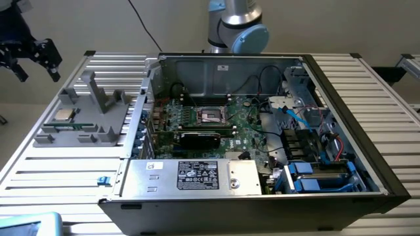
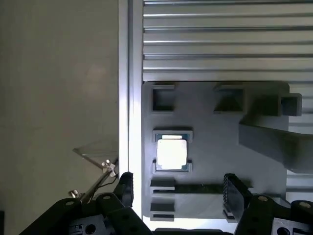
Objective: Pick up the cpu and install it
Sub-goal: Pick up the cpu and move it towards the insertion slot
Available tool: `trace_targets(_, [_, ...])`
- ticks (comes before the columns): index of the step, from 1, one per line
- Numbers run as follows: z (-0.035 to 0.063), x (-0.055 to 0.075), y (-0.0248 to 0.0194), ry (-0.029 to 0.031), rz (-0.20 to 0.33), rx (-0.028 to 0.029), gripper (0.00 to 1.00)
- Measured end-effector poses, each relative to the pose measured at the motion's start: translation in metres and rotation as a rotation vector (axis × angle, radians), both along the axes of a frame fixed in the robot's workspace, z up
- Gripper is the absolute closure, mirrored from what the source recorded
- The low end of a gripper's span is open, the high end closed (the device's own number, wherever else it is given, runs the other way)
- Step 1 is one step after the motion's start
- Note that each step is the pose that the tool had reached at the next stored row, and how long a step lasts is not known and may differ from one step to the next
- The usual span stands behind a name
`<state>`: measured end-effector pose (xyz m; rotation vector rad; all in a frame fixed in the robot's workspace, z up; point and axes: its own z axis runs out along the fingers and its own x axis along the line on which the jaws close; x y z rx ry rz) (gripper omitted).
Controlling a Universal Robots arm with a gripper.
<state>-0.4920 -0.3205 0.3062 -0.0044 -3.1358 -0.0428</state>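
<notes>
The cpu [image 1: 64, 115] [image 2: 171, 153], a small square chip with a pale metal top, lies in its recess on the grey holder block [image 1: 88, 129] [image 2: 210, 147] at the exterior view's left. My gripper [image 1: 31, 61] [image 2: 178, 190] hangs open well above the table's far left corner, up and away from the cpu, with nothing between its fingers. In the wrist view the two black fingers [image 2: 234, 191] stand wide apart, the cpu a little beyond them. The black cpu socket [image 1: 213, 114] sits in the middle of the green motherboard inside the open computer case [image 1: 341, 105].
The holder block has upright grey posts [image 1: 100, 96] next to the cpu. A thin green memory stick [image 1: 74, 127] lies in a slot of the block. The case walls, cables [image 1: 295, 120] and a metal power supply box [image 1: 194, 175] surround the motherboard. Ribbed metal table [image 1: 59, 172] around.
</notes>
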Motion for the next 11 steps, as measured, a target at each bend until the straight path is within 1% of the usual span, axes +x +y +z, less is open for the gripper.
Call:
trace_targets(1, [-0.0014, 0.000, 0.0000, 0.0001, 0.000, 0.0037, 0.16])
trace_targets(4, [-0.0049, 0.000, 0.0000, 0.0000, 0.000, 0.0222, 0.16])
trace_targets(5, [-0.0068, 0.000, 0.0000, -0.0002, 0.000, 0.0243, 0.16])
trace_targets(8, [-0.0122, 0.000, -0.0001, 0.0000, 0.000, 0.0240, 0.16])
trace_targets(11, [-0.0176, 0.000, -0.0003, 0.0000, 0.003, 0.0224, 0.16])
